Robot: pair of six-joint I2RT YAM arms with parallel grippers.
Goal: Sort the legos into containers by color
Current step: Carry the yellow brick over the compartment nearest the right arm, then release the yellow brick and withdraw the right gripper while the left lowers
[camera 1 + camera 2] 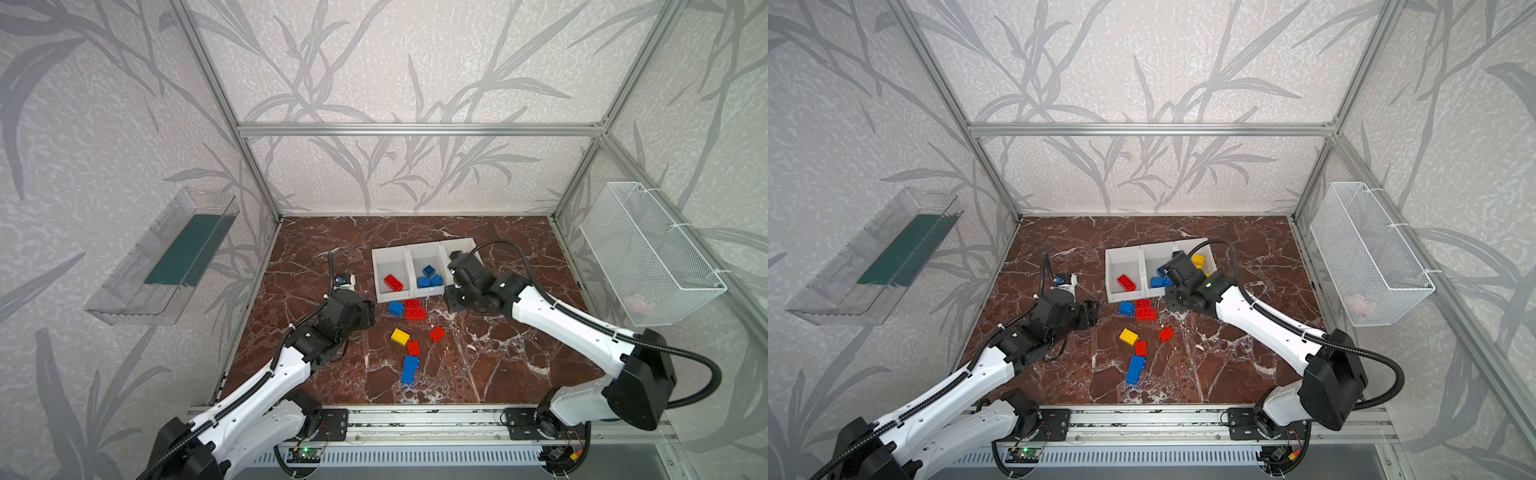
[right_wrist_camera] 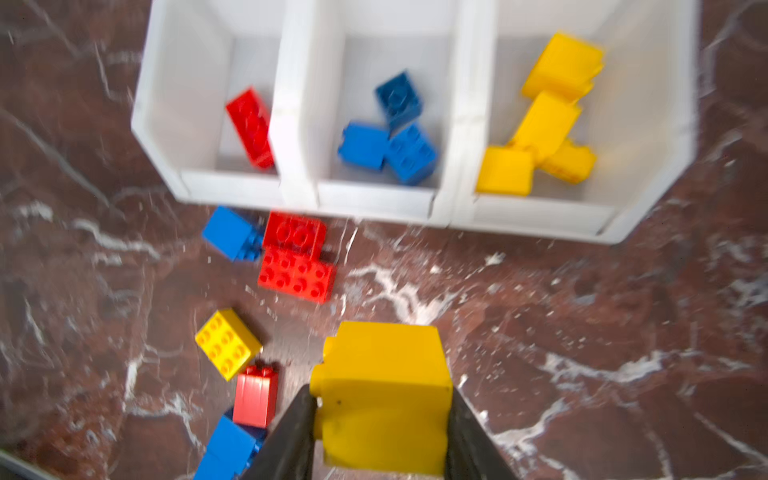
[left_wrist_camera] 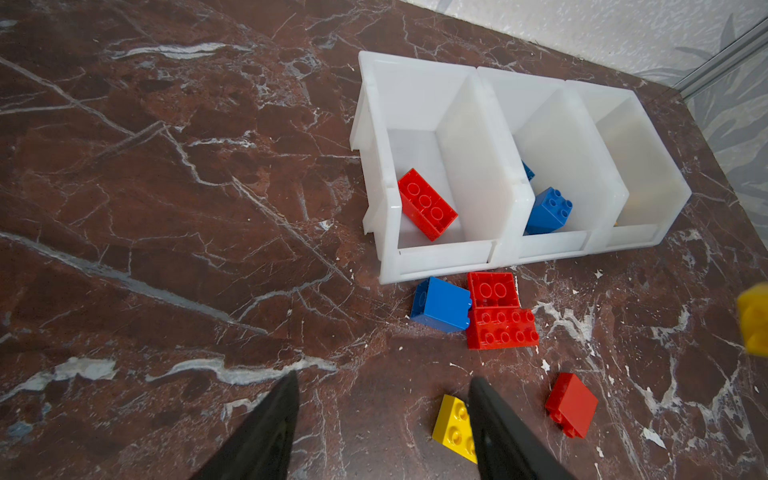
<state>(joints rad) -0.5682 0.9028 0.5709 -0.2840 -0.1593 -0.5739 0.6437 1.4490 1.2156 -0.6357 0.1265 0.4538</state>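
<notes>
Right tool clamps yellow brick; left tool parted over table.

1. left arm: white links, black joints. It enters at the lower left of both top views and stretches up and right toward frame centre.
2. left gripper: two black fingers at the bottom edge of the wrist view, set apart, with nothing between them.
3. right arm: same build. It enters at the lower right and reaches up and left, with the wrist bent downward.
4. right gripper: jaws closed against opposite sides of a yellow brick. The wrist view is blurred.
</notes>
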